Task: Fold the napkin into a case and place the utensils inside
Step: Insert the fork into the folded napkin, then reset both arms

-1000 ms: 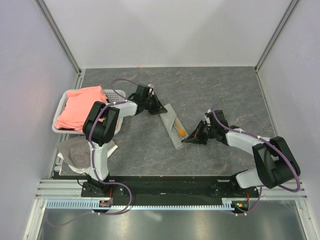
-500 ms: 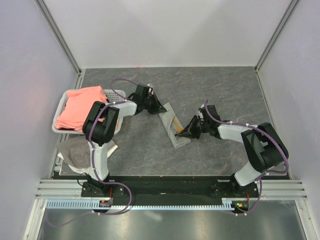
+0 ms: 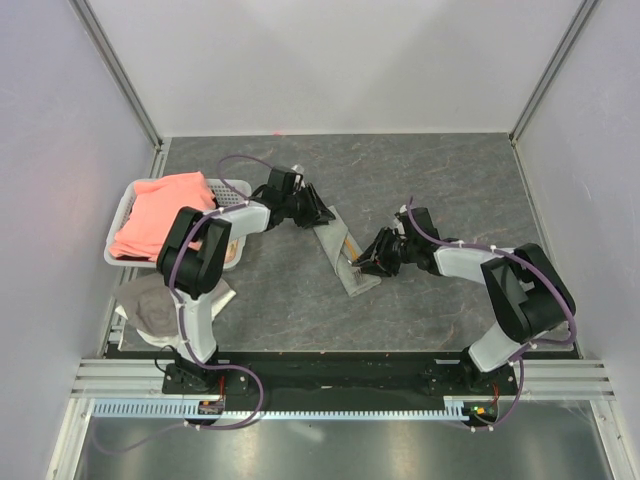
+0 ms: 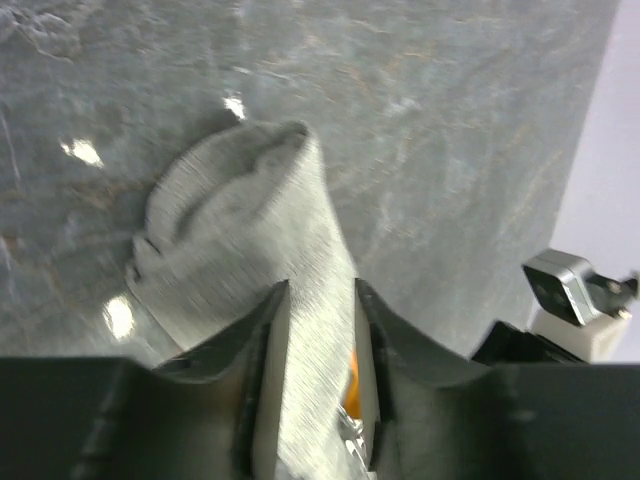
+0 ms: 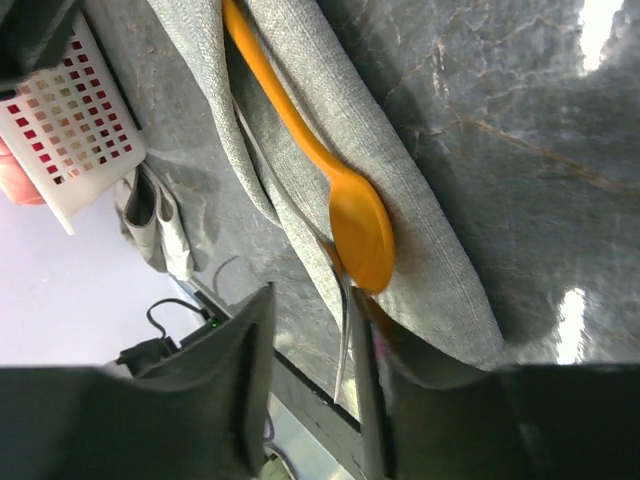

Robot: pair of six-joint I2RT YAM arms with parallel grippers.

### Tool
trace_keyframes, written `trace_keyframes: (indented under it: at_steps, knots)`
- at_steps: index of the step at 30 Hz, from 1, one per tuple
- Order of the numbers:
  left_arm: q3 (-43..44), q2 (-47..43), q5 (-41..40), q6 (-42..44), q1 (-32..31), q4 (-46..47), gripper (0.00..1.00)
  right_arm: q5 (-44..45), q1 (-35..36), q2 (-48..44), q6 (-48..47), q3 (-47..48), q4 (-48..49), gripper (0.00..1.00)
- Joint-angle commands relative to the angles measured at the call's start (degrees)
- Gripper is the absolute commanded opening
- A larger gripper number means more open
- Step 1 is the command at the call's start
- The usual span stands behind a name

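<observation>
The light grey napkin (image 3: 335, 247) lies as a narrow folded case, slanting across the table's middle. In the right wrist view the orange spoon (image 5: 360, 235) rests along a fold of the napkin (image 5: 430, 240). The thin metal fork (image 5: 345, 325) pokes out beside its bowl. My right gripper (image 5: 310, 295) is open at that end, one finger touching the cloth, gripping nothing. My left gripper (image 4: 320, 290) hangs open over the napkin's (image 4: 235, 225) far end, the cloth running between its fingers. A bit of orange spoon (image 4: 350, 385) shows there. From above, left gripper (image 3: 322, 217) and right gripper (image 3: 362, 265) flank the strip.
A white basket (image 3: 122, 218) holding a salmon-pink cloth (image 3: 160, 208) stands at the left edge. A whitish-grey rag (image 3: 150, 302) lies in front of it. The basket's corner (image 5: 75, 110) shows in the right wrist view. Grey walls enclose three sides of the table.
Both grippers have gone from shut to open. The right gripper moved left onto the napkin's near end.
</observation>
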Motion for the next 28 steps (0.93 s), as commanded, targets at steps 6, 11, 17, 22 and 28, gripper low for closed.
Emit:
trace_keyframes:
  at_steps: [6, 11, 17, 22, 28]
  knots:
    - [-5.2, -19.3, 2.7, 3.3, -0.5, -1.9, 0.67, 3.2, 0.2, -9.4, -10.7, 1.7, -12.3, 0.63]
    - [-12.7, -30.1, 5.1, 5.3, -2.0, -4.2, 0.69, 8.7, 0.2, -18.9, -19.1, 1.6, -21.8, 0.74]
    - [-25.1, -49.1, 5.3, 6.9, -7.6, -3.2, 0.78, 18.9, 0.4, -31.7, -31.2, 0.4, -30.1, 0.98]
    - [-36.7, -65.9, 0.9, 1.9, -14.8, 1.3, 0.82, 20.0, 0.3, -41.1, -32.0, -2.0, -29.1, 0.98]
    - [-42.6, -76.6, -0.3, -0.1, -16.5, 1.6, 0.89, 8.7, 0.4, -47.3, -25.1, -8.1, -15.3, 0.98]
